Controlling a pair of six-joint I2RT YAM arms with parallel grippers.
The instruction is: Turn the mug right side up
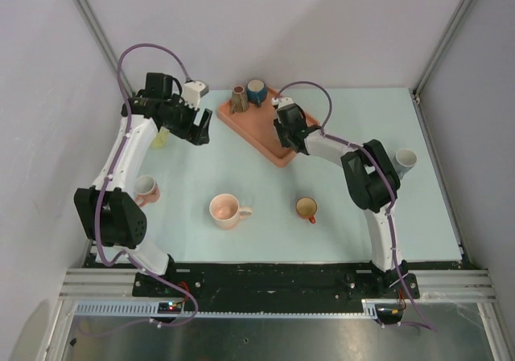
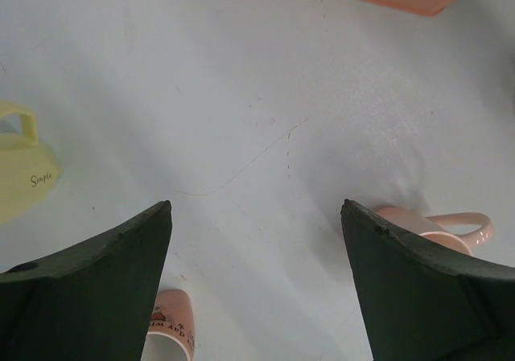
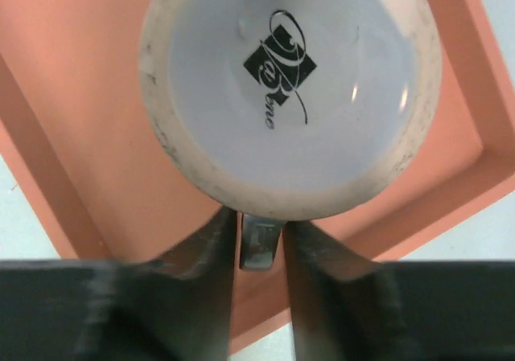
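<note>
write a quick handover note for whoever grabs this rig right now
Left gripper: open and empty, above bare table, with a yellow mug off to its side.
Right gripper: over the orange tray, fingers closed on what looks like the handle of the upside-down mug.
Done: the grasp, apparently. The mug's base faces the wrist camera, so it is not flipped yet. I cannot tell whether it is lifted off the tray.
Left: lift, rotate until the opening faces up, set it down, release.
</note>
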